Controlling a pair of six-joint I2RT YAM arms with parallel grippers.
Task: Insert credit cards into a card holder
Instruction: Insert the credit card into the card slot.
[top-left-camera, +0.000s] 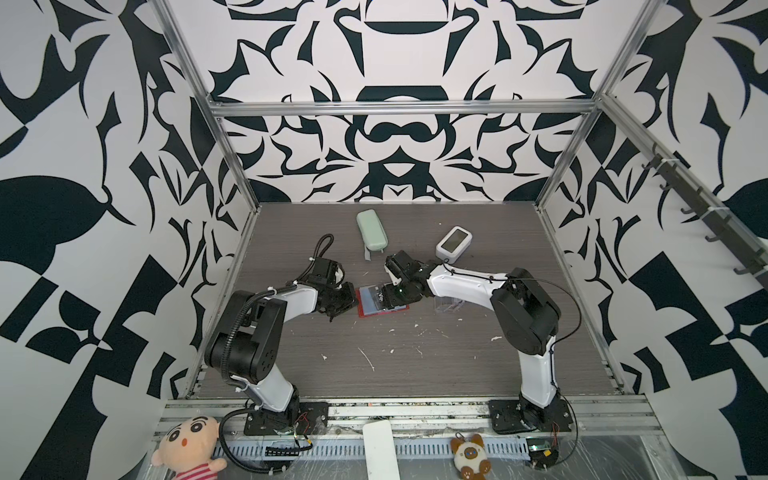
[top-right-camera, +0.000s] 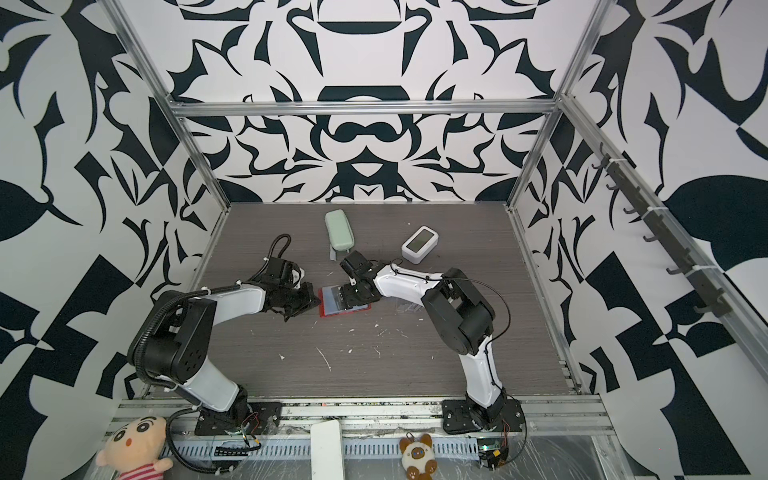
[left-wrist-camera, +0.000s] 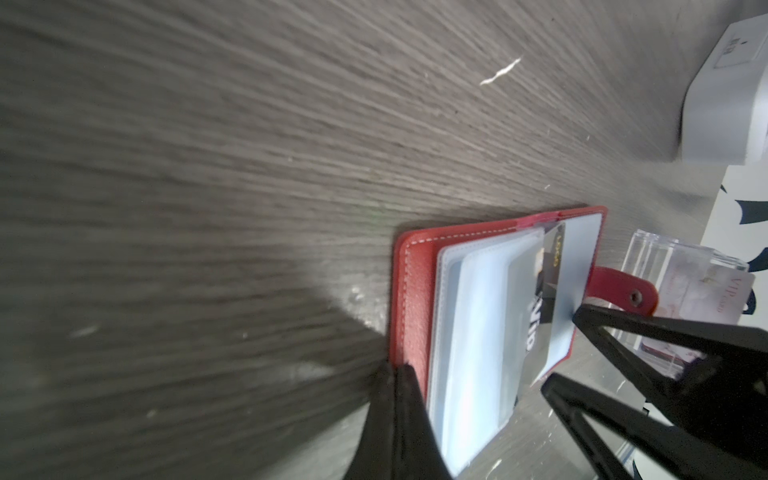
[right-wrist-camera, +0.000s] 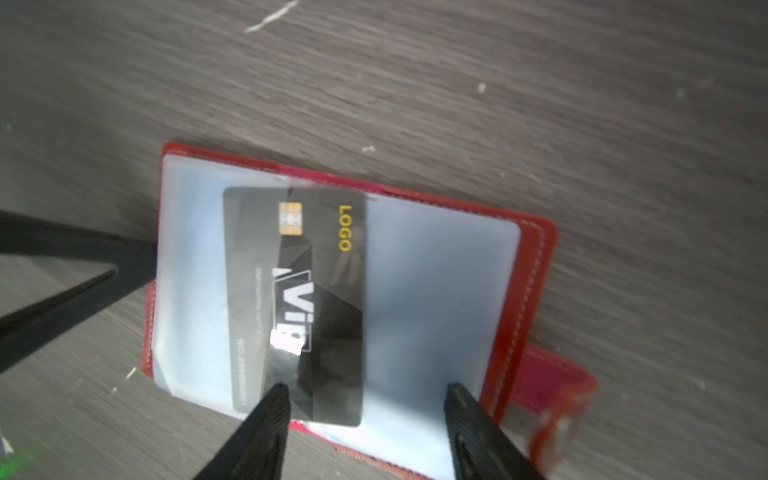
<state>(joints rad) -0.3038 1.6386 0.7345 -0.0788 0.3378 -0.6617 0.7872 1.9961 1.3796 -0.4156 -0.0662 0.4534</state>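
- Progress: the card holder (right-wrist-camera: 536, 266) lies open and flat on the grey wood-grain table (left-wrist-camera: 208, 208), and one black VIP card (right-wrist-camera: 299, 291) sits on its clear sleeve pages (left-wrist-camera: 469, 332)
- One long side of that card looks hazed, as if under a plastic leaf, while the other side is crisp and bare. So I judge it part-way in, not seated, though whether it is truly in a pocket I cannot tell
- Left to do, as I judge it: slide this card home, then fetch the rest. At least one whitish-pink card (left-wrist-camera: 706, 291) stands in the clear acrylic stand (left-wrist-camera: 665, 257) just beside the holder
- Left gripper (left-wrist-camera: 397, 374): its fingers are together at the middle of the red cover's left edge, seemingly pinning it; whether leather is nipped between them is unclear
- Right gripper (right-wrist-camera: 368, 388): its fingers are apart over the near end of the card, clamping nothing, and one tip overlaps the card's short edge
- Materials: the cover is pebbled red leather-look with pale stitching and a rounded snap tab (left-wrist-camera: 623, 291). The pages are soft, cloudy-clear film likely to buckle — the card is stiff, glossy plastic with a gold chip and rounded corners
- Elsewhere: in both top views a mint-green oblong case (top-left-camera: 371, 230) lies well apart at the back
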